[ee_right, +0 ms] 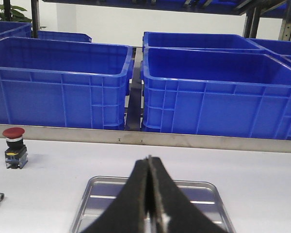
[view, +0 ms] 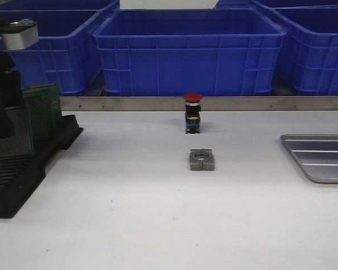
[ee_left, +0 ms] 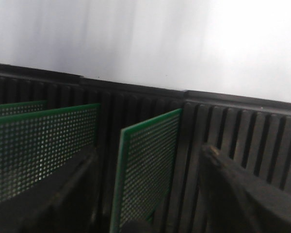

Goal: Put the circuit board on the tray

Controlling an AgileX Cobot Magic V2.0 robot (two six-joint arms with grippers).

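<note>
Over the black rack [ee_left: 242, 126], my left claw [ee_left: 145, 194] stood apart astride one green board [ee_left: 148, 170], needing a square, centred pinch.

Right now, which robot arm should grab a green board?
Probably the left. Its open gripper already straddles a circuit board standing in the black rack. The right gripper is shut, short of the tray.

One tray [view: 321, 157], one black rack [view: 22, 174] holding at least three green boards [view: 42, 109], one red push button [view: 192, 112], one metal block [view: 202, 159], and three blue bins [view: 188, 53] in the nearest row, more behind.
</note>
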